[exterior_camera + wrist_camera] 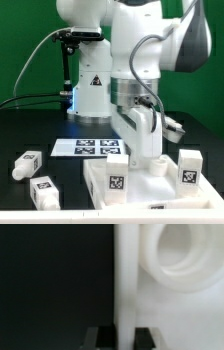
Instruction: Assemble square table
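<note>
The white square tabletop (135,180) lies underside up at the front of the table, a tag on its near wall. My gripper (145,152) reaches down onto its rear edge. In the wrist view a thin white wall of the tabletop (124,291) runs between my two dark fingertips (100,338), which press it from both sides; my gripper (124,338) is shut on this wall. A round recess (190,252) of the underside shows beside it. Two tagged white legs (25,165) (45,190) lie at the exterior view's left, and another leg (190,166) stands at the right.
The marker board (88,148) lies flat behind the tabletop. The large white robot base (92,85) with a triangle mark stands at the back, with a green backdrop behind it. The table surface is black.
</note>
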Robot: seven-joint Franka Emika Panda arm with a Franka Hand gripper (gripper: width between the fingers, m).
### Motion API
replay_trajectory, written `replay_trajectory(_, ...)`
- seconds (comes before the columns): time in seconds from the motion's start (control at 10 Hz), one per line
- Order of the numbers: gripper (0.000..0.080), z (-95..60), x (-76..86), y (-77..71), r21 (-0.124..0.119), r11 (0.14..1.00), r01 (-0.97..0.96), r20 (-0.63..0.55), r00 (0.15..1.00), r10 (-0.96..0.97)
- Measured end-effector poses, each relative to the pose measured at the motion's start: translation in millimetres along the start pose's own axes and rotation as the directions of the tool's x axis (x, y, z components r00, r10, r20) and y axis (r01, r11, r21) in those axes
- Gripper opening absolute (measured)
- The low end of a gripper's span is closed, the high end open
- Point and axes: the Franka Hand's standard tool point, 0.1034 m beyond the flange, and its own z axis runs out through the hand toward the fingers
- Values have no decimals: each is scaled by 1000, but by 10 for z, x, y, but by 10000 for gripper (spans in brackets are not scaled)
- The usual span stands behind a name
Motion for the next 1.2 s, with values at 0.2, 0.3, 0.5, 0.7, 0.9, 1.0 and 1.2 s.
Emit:
replay_trajectory(0.2, 56, 19, 87, 69, -4, 996, 90, -7, 996, -90)
replay_trajectory(0.3, 58, 23, 115, 87, -7, 993, 115, -9, 993, -115)
replay_trajectory(0.5, 58, 13, 240, 138, -15, 966, 257, -11, 966, -257)
replay_trajectory(0.7, 58, -78, 543, 163, -22, 828, 560, -28, 828, -560)
replay_trajectory(0.9, 58, -39, 484, 236, -36, 747, 663, -68, 745, -664)
replay_trajectory(1.0, 58, -38, 485, 234, -42, 693, 720, -62, 690, -721)
replay_trajectory(1.2, 57, -39, 508, 237, -57, 589, 806, -56, 587, -808)
